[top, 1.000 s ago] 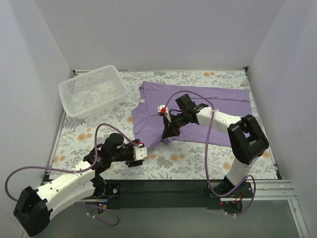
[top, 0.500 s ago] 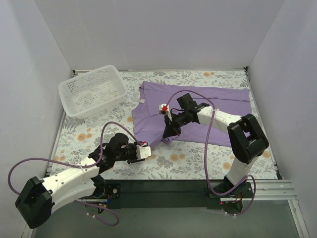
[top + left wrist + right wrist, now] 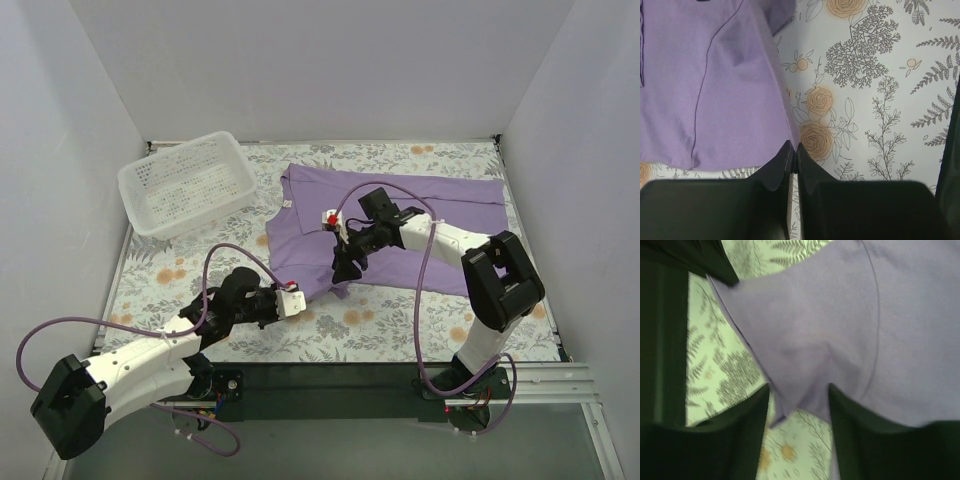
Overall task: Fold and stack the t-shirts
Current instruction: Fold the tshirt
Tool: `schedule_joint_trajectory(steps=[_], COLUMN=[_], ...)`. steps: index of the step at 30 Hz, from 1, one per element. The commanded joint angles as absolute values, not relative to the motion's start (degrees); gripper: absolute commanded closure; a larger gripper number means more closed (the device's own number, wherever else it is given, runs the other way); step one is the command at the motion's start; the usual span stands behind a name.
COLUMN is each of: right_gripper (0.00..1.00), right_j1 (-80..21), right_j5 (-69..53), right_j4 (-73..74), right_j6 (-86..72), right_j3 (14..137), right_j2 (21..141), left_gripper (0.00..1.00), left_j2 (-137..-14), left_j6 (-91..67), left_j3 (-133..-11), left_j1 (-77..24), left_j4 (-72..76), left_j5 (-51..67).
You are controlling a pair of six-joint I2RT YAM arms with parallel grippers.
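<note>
Top external had the t-shirt (image 3: 400, 215) lying flat on the floral table (image 3: 400, 330), back right. Left wrist: left gripper (image 3: 794, 150) was pressed together right at its hem corner. Right wrist: right gripper (image 3: 797, 395) was spread, purple fabric bunched between.

our left arm (image 3: 140, 360) low, reaching forward | left gripper (image 3: 793, 150) jaws pressed together | our right arm (image 3: 450, 240) reaching left | right gripper (image 3: 798, 402) jaws apart

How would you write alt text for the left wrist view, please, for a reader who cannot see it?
The left gripper, shut tight, meets a corner of a lavender t-shirt lying flat on a floral tablecloth; whether any fabric is pinched is unclear.
</note>
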State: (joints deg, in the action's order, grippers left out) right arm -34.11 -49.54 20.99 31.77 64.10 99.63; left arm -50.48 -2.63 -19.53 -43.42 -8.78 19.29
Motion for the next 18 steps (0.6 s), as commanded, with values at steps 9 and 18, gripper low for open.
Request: schedule_joint_trajectory(steps=[9, 18], right_gripper=[0.27, 0.28], right_j1=[-8.3, -2.9], right_j5=[-38.1, -43.7], right_j4=[48.2, 59.1], right_j6=[58.9, 75.4], right_j3=[62.3, 53.8], right_j2=[80.4, 73.9], left_gripper=[1.00, 1.00], left_j2=[-53.8, -62.6], left_j6=[-8.3, -12.3], left_j3=[-27.6, -37.5], left_j1=[-43.7, -41.2], left_j4=[-12.8, -17.3], left_j5=[28.7, 31.2])
